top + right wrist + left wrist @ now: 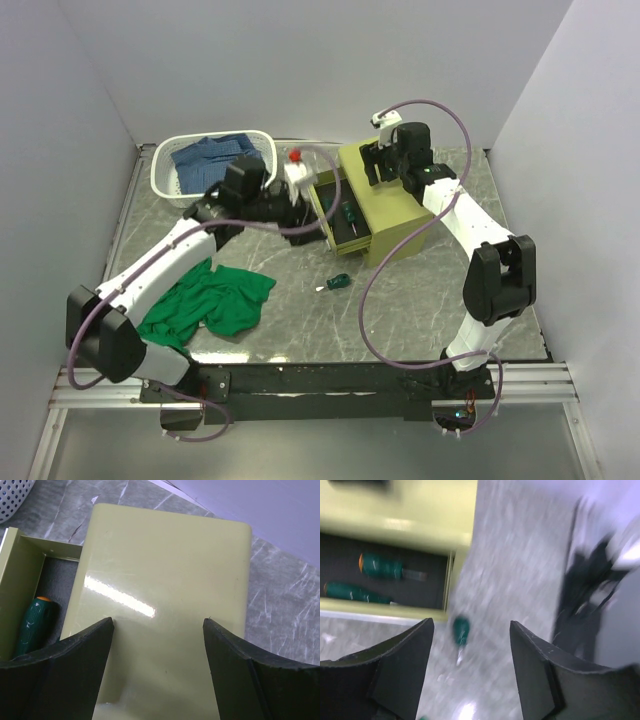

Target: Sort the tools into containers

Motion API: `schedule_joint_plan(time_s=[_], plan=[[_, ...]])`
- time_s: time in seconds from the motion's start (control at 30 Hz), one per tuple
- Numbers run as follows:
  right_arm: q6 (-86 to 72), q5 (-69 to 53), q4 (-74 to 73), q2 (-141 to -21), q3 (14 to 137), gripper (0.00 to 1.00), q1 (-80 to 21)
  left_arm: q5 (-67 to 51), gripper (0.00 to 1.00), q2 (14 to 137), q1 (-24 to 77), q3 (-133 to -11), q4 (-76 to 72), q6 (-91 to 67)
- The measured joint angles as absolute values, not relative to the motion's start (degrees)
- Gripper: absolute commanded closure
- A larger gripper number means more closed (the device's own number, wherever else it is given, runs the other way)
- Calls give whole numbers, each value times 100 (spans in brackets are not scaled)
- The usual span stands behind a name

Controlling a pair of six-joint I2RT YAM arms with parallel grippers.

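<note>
— Stubby screwdriver [337, 283]: where does it lie?
— On the desk [420, 310], just below the middle of the top view. It is apart from the open drawer [352, 238] of the tool chest [385, 200] above it.
— And the left gripper [470, 624]?
— Part open, holding nothing. In its own camera the stubby screwdriver shows in the gap between the fingers, blade toward the bottom edge. The top view, though, places that gripper at the drawer's left edge, apart from the tool.
— The right gripper [157, 622]?
— Wide and empty, hanging over the chest's glossy lid.
— What is in the drawer?
— Two green-handled screwdrivers [380, 566], side by side in the left wrist view. The right wrist view shows only one, its lower end cut off by a finger.
— Anything unclear?
— The left wrist picture is smeared, and I cannot make out a dark shape at its right edge.
— Room to move?
— Bare desk all round the stubby screwdriver. The green cloth [215, 305] lies to the lower left, well apart. The white basket [160, 175] sits in the upper-left corner.
</note>
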State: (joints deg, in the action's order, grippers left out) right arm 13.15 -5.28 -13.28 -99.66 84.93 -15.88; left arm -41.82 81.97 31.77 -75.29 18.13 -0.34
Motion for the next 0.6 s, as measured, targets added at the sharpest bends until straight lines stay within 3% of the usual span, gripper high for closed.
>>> schedule_joint_plan(time_s=[0.3,0.43,0.6], plan=[[1315,-537,-1308,-9957,8471,19,-1588,-3048,30,8038,3953,-5935,2143,2119],[1315,-537,-1308,-9957,8471,19,-1588,-2655,32,8132,4630,-5682,1876,2453],[1315,-537,-1284,-9924,8423,18,-1588,-2211,31,8514,4762,-5664,1258,2633]])
